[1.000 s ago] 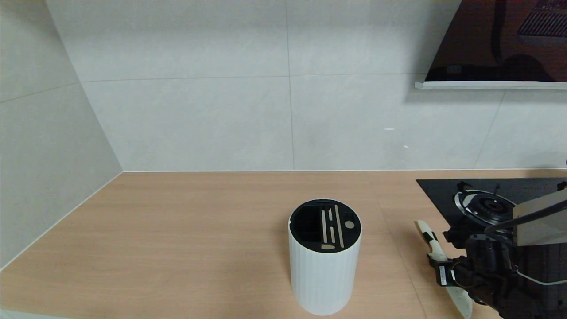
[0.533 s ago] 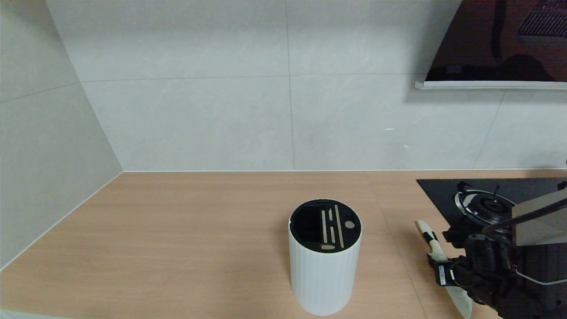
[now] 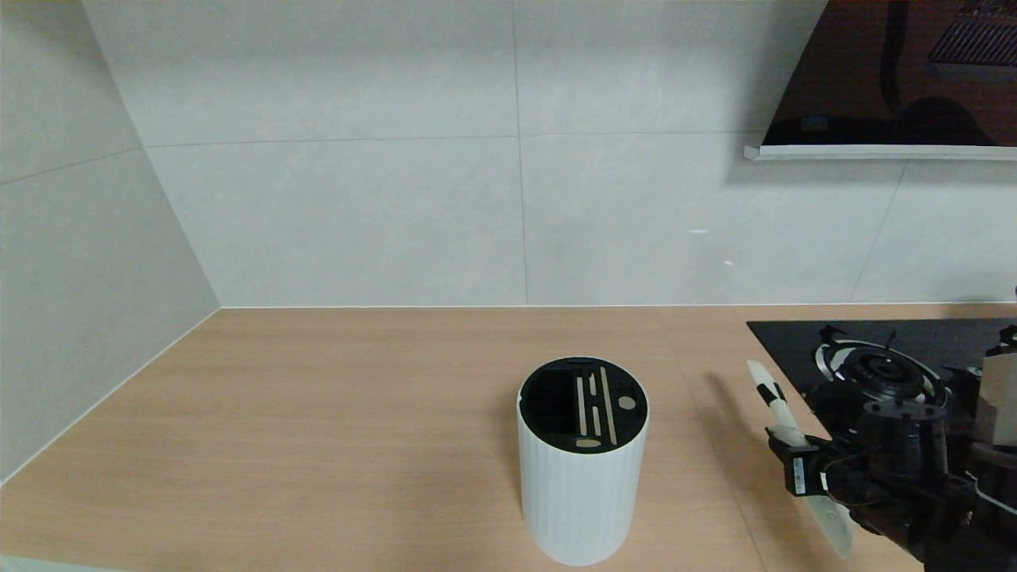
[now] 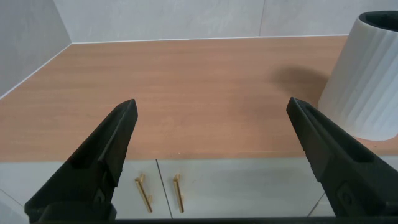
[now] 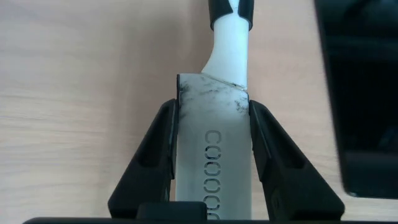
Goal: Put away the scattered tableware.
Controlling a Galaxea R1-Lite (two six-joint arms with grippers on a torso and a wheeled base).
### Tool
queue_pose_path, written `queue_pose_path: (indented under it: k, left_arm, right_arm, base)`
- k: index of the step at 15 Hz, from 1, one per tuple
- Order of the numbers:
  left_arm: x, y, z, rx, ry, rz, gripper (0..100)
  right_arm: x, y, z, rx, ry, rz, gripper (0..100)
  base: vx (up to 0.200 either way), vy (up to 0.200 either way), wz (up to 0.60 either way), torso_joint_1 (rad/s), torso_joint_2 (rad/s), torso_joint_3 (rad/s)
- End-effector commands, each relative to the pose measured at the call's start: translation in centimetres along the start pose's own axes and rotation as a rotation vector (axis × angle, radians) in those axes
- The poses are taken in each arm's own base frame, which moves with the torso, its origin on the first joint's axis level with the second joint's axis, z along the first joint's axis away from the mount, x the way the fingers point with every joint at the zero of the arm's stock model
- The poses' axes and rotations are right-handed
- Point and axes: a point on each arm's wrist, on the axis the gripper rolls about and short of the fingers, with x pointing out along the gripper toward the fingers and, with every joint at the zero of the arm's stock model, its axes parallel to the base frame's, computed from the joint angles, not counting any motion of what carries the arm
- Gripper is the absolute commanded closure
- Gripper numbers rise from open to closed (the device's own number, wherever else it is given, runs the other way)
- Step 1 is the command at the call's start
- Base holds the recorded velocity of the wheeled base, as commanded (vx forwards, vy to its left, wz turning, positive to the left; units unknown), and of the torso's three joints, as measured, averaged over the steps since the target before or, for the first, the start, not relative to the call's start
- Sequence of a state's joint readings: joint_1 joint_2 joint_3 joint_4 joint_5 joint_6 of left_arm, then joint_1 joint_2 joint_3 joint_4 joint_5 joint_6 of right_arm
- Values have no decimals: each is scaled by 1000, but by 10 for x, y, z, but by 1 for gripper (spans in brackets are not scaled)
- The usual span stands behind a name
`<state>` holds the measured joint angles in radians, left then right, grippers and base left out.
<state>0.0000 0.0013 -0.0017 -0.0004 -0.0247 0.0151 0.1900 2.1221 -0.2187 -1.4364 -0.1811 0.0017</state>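
**Right gripper (image 5: 212, 162) clasps a white knife (image 3: 777, 409) over a kitchen counter (image 3: 357, 397)**

On the wooden counter, a black gas hob (image 3: 798, 342) sits at the robot's right. A white ribbed holder (image 3: 581, 477) stands upright near the front middle, its black slotted top showing. The knife, its white handle banded in black, is held tilted between holder and hob, the blade pinched between the right gripper's fingers just below the handle. The left gripper (image 4: 211, 106) hovers at the counter's front edge, left of the holder, jaws spread wide.
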Motion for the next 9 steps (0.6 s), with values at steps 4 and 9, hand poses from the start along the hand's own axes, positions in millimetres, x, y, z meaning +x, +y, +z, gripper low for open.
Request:
queue_pose_path:
  k: [4, 9]
  left_arm:
    - [-4, 0, 13, -3, -47, -7, 0]
    - [-7, -6, 71, -2, -7, -356, 0]
  right_arm:
    - [-49, 13, 43, -5, -155, 52, 100]
    - [-72, 10, 88, 16, -243, 50, 100]
  base:
    - [0, 0, 0, 0, 0, 0]
    - [0, 0, 0, 0, 0, 0]
